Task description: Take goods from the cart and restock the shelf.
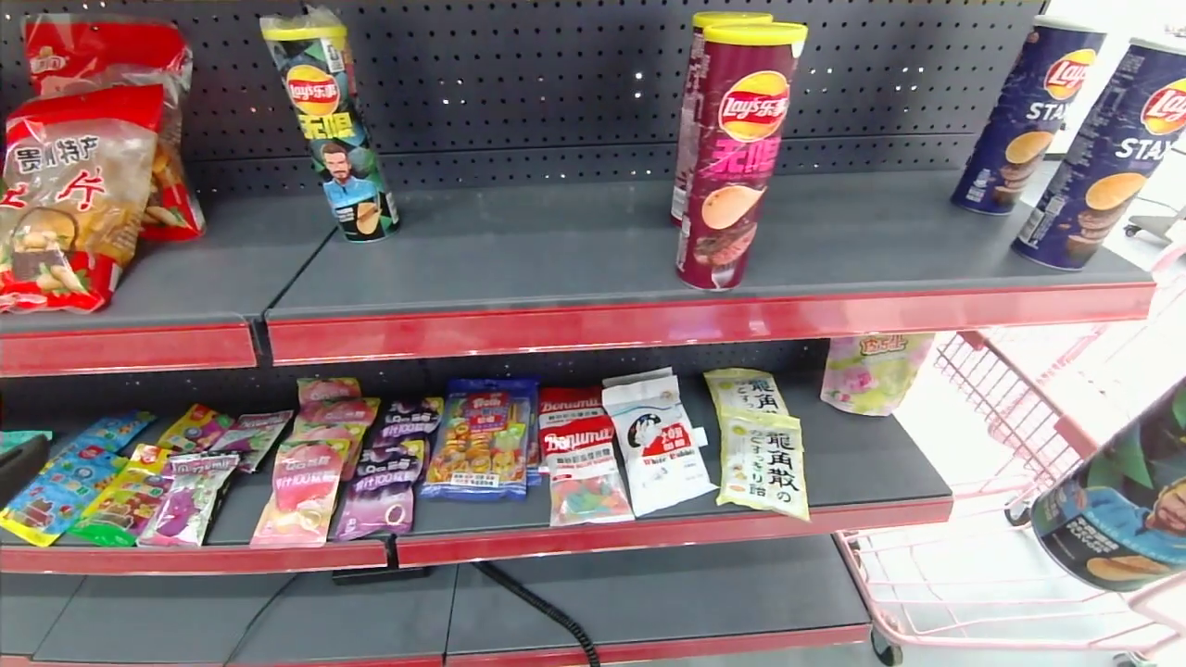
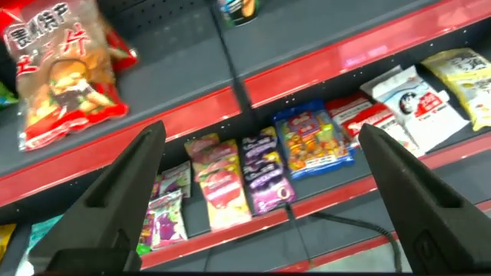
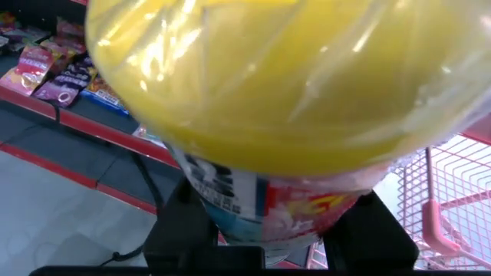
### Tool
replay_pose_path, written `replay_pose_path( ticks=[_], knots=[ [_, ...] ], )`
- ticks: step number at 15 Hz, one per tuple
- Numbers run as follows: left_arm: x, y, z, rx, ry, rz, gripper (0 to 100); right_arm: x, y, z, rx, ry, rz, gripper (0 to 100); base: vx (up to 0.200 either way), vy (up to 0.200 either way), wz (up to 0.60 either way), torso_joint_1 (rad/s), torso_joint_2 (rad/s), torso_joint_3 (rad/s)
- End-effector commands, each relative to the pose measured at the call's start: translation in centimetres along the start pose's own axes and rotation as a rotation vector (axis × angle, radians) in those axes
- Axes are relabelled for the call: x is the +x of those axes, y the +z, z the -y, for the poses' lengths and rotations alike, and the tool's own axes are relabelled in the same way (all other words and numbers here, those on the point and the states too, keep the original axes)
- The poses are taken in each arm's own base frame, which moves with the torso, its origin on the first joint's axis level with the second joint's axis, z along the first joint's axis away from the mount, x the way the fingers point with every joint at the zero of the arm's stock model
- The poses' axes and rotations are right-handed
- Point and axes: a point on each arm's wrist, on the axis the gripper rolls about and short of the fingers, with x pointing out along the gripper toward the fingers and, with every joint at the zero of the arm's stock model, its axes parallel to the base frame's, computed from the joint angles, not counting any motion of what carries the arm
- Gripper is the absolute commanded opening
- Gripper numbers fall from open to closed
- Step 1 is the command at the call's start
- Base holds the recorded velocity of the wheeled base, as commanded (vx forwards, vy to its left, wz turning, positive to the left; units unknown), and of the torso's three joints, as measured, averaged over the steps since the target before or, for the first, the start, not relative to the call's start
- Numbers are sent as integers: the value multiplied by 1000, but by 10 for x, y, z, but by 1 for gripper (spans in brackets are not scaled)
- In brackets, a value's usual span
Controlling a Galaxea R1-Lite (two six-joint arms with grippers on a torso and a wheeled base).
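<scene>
A dark chip can [image 1: 1126,505] with a man's picture hangs tilted at the far right, above the pink cart [image 1: 1005,417]. Its yellow lid [image 3: 291,84] looms close in the right wrist view, where my right gripper [image 3: 276,234] is shut on the can's body. A matching can [image 1: 338,130] stands on the upper shelf [image 1: 574,250] at the left. My left gripper [image 2: 261,207] is open with nothing between its fingers, out in front of the lower shelf's candy packets [image 2: 253,172].
On the upper shelf stand two maroon cans [image 1: 737,157] in the middle, two blue cans [image 1: 1066,130] at the right and red snack bags [image 1: 74,185] at the left. Bare shelf lies between the cans. Flat candy packets [image 1: 482,449] cover the lower shelf.
</scene>
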Motion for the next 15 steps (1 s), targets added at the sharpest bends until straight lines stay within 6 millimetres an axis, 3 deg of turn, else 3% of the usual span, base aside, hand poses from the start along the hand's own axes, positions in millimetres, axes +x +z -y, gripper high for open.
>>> replay_pose_path(
  ticks=[1, 11, 15],
  knots=[
    [0, 0, 0, 0, 0, -2, 100, 0, 0, 0, -1, 11, 1, 0, 0, 200, 0, 2, 2, 2],
    [1, 0, 0, 12, 0, -3, 100, -1, -5, -2, -2, 19, -9, 0, 0, 200, 0, 2, 0, 4],
    [1, -1, 0, 13, -1, -6, 100, -1, -11, -3, 0, 21, -23, 0, 0, 0, 0, 0, 0, 0]
  ],
)
